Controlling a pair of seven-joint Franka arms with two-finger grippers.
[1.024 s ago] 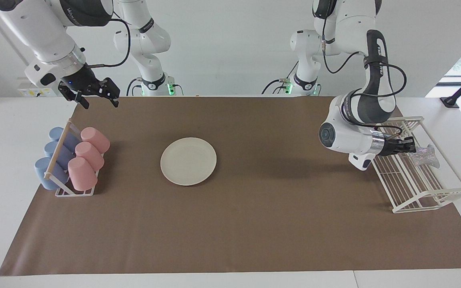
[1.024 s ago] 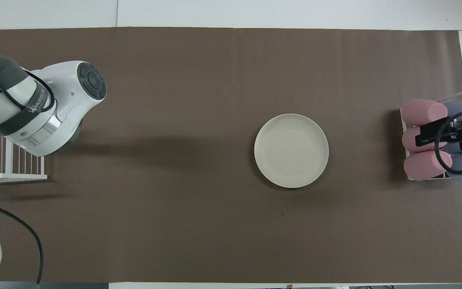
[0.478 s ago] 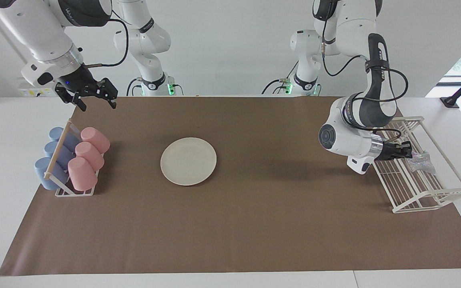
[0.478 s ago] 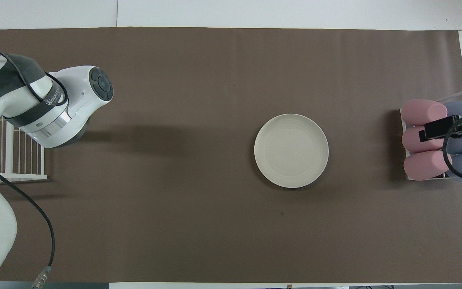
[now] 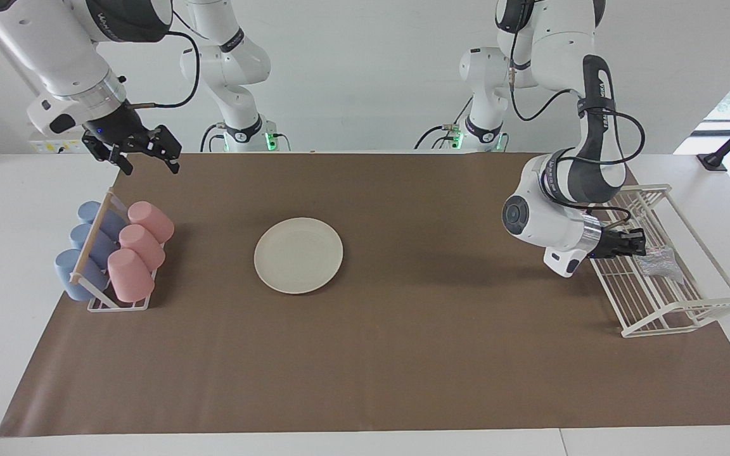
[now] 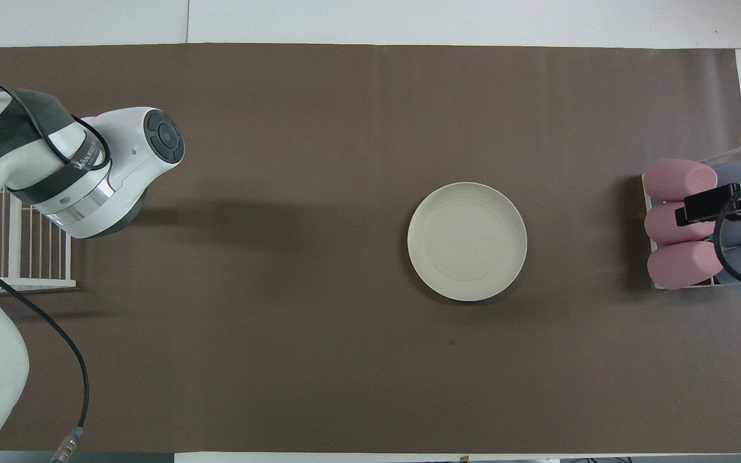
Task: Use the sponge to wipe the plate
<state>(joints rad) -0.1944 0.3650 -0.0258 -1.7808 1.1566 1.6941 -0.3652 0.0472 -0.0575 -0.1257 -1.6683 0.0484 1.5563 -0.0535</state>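
The cream-white plate [image 5: 298, 255] [image 6: 467, 241] lies flat on the brown mat near the table's middle, with nothing on it. The silvery sponge [image 5: 656, 261] rests on the wires of the white rack [image 5: 675, 310] at the left arm's end of the table. My left gripper [image 5: 637, 244] points sideways into the rack, its tip right against the sponge. The overhead view hides both under the left arm's wrist. My right gripper [image 5: 153, 168] [image 6: 731, 209] hangs open and holds nothing, in the air by the cup rack.
A small rack of pink and blue cups [image 5: 111, 253] [image 6: 679, 225] stands at the right arm's end of the mat. The white wire rack [image 6: 23, 244] sits on the mat's edge at the left arm's end.
The sponge has come down with the left gripper from above the rack onto its wires. The right gripper has barely moved.
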